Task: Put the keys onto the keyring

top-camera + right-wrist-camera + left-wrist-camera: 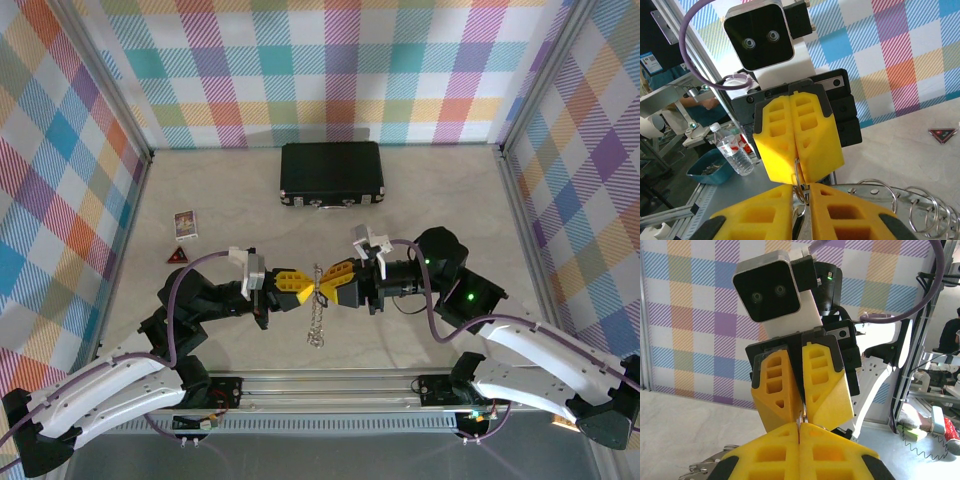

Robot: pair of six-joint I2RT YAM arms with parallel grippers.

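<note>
Keys (pixel 316 325) dangle mid-table from the keyring (pixel 799 173). The left gripper (pixel 309 287) clenches it; the right gripper (pixel 326 286) is still part open around it. A weak pinch could drop everything.

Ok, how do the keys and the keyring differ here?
Size: the keys form a long chain of many pieces; the keyring is one small thin loop. Colour: the keys are silvery, the keyring too. Pose: the keys dangle beneath the left hand and right hand; the keyring sits between their yellow fingertips. Both are metal.
</note>
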